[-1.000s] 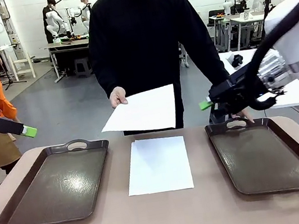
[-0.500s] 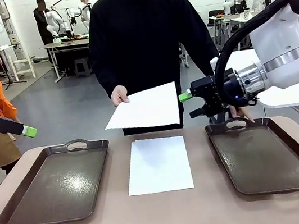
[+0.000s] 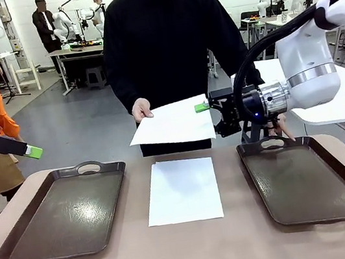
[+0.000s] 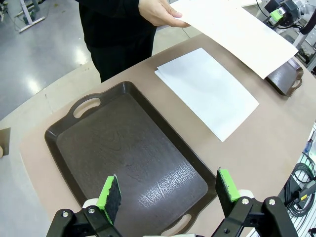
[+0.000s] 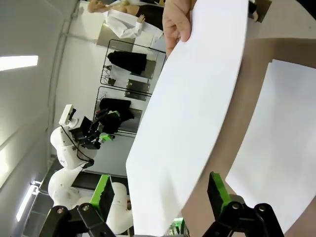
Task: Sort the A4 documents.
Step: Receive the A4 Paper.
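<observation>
Right gripper [image 3: 211, 117] held with jaws spread at edge of thin plain white A4 paper sheet [image 3: 172, 124] offered by person's hand [image 3: 140, 110]; nothing pinched. Handover judged in hand; closing on sheet edge called for next. Second white A4 sheet [image 3: 183, 190] laid between left dark brown tray [image 3: 62, 219] and right dark brown tray [image 3: 308, 180]. Offered sheet's corner shown between green pads [image 5: 216, 190] in right wrist view, unclear from front. Left gripper [image 4: 168, 190] seen spread over left tray in left wrist view

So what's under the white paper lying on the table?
The paper lies flat on the brown table, between the left tray and the right tray. Whatever is beneath it, more sheets or bare tabletop, is covered.
</observation>
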